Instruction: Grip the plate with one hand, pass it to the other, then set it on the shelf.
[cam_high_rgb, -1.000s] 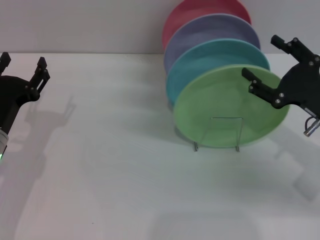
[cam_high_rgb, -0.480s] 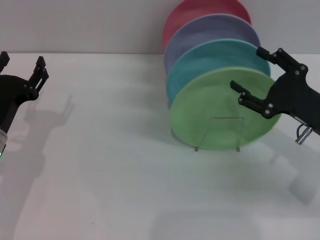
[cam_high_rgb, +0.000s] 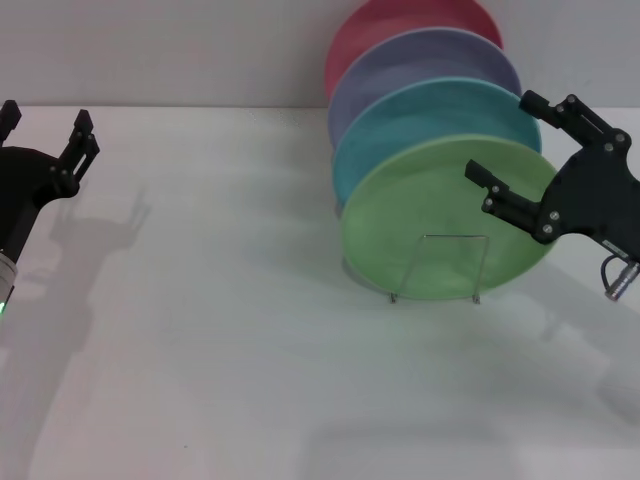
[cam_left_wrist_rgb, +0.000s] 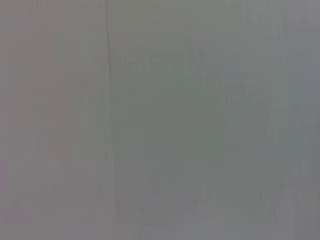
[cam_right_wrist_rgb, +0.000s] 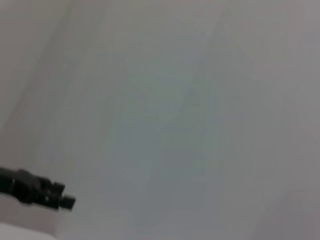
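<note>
The light green plate (cam_high_rgb: 440, 225) stands on edge at the front of the wire shelf (cam_high_rgb: 440, 268), its face tilted toward the camera. The right gripper (cam_high_rgb: 512, 135) hangs at its upper right rim with fingers spread; the lower finger lies over the plate's face, the upper one behind and above the rim, so the rim sits roughly between them. The left gripper (cam_high_rgb: 45, 125), also spread, waits well apart across the bench (cam_high_rgb: 200, 330). Four plates stand in one shelf: green, turquoise (cam_high_rgb: 420, 115), lavender (cam_high_rgb: 420, 62), red (cam_high_rgb: 400, 20).

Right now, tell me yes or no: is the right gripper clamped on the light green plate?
No: in the head view the right gripper has its fingers spread apart beside the light green plate, which stands in the wire rack.
</note>
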